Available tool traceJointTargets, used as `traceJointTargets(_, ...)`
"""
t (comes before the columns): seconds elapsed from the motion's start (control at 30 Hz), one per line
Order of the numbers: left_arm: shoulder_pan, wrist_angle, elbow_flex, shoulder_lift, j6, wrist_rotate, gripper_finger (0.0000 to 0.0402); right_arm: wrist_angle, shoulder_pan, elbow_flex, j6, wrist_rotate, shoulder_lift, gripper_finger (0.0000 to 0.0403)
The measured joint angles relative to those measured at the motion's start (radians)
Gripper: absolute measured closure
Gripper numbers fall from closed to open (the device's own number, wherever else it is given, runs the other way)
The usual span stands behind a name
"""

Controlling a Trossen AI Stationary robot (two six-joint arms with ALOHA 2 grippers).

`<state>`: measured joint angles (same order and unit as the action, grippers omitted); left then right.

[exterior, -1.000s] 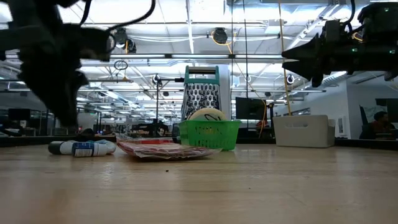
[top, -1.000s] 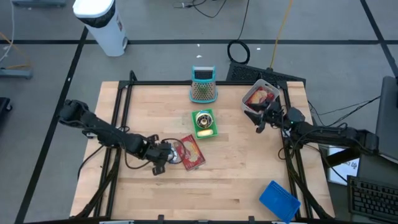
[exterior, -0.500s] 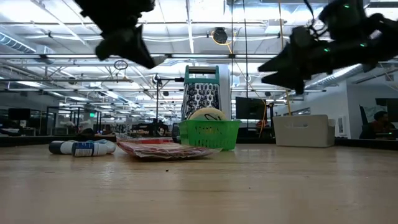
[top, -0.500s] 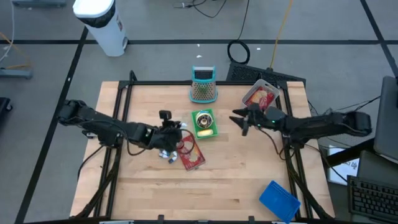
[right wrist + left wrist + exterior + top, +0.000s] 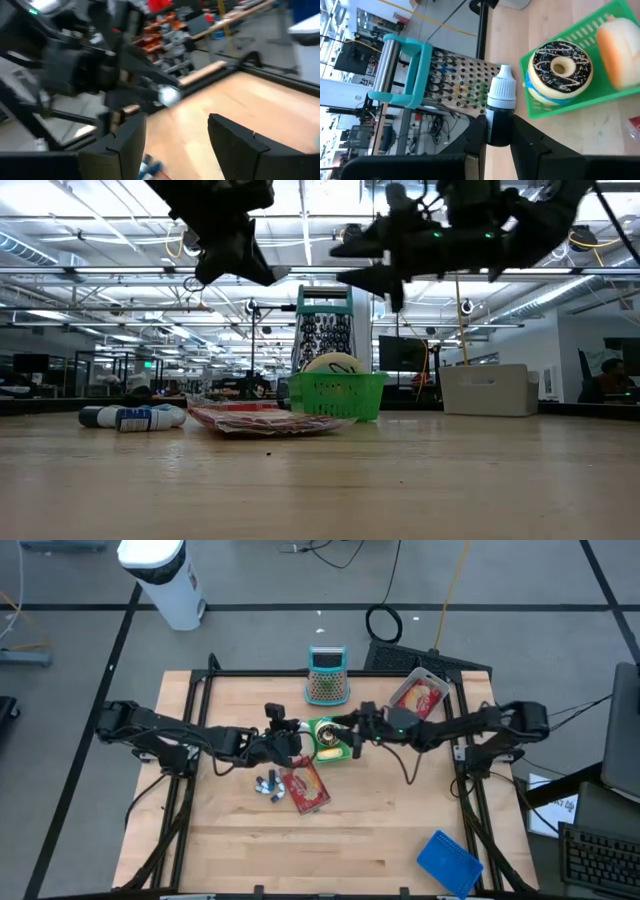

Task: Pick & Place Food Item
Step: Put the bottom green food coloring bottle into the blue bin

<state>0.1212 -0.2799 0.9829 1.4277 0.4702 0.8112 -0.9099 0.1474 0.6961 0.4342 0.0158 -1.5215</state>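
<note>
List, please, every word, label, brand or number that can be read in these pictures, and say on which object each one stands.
No text can be read.
Small tube with blue-and-white label, lying on the wooden table: print too small.
Flat red food packet beside it: print blurred.
Second red packet at the table's far right corner: unreadable.
Small black dropper bottle with white cap, held in the left claw: no label visible.

We see a small dark dropper bottle with a white cap (image 5: 500, 112) clamped tipped over between the left gripper's fingers (image 5: 475, 135), above a green plastic basket (image 5: 580, 102) (holding a chocolate-iced doughnut (image 5: 561, 69) and bun (image 5: 619, 50)).
</note>
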Motion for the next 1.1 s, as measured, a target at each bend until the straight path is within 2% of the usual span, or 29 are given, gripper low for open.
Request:
traceJointTargets(0.13,0.001,0.001,0.0,0.0,0.008,0.0,0.0337,0.001,0.0,0.087,0.004,0.041,-0.085,0.0202)
traceJointTargets(0.43,0.005,0.001,0.0,0.0,-0.001,-0.007,0.0337,0.002,0.002,0.22,0.052,0.054,-0.229,0.0202)
traceJointTargets(0.53,0.005,0.002,0.0,0.005,-0.008,-0.02,0.0337,0.005,0.002,0.252,0.073,0.114,-0.249,0.0202)
traceJointTargets(0.83,0.006,0.004,0.0,0.006,-0.012,-0.033,0.0337,0.005,0.002,0.279,0.076,0.118,-0.266,0.0205)
traceJointTargets(1.1,0.006,0.0,0.0,0.007,-0.012,-0.037,0.0337,0.038,0.002,0.279,0.07,0.118,-0.265,0.0255)
